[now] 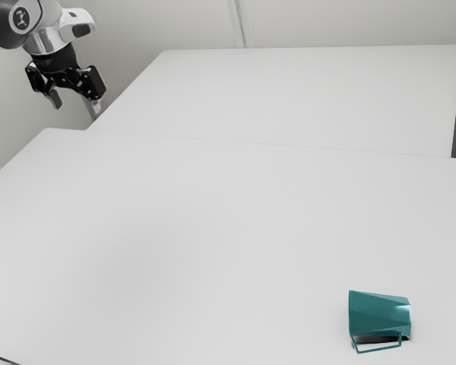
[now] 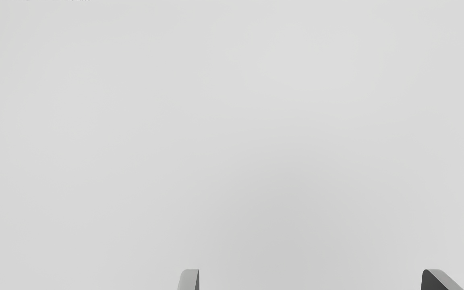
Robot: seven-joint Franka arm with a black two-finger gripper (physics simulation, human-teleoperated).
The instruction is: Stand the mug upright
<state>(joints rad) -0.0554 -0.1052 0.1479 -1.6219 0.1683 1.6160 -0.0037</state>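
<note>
Lying sideways, exterior view: teal mug, far-off claw. Wrist view: claw spread wide, pale tabletop.

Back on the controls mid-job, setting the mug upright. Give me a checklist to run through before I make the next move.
1. Hand open, nothing between the fingers: ok.
2. Hand at the teal mug: not ok; it hangs toward the exterior view's upper left, the mug lies at the lower right.
3. Mug standing upright: not ok; it lies on its side on the white table.
4. Handle located: ok; on the side toward the exterior camera.
5. Which end is the mouth: cannot tell.
</note>
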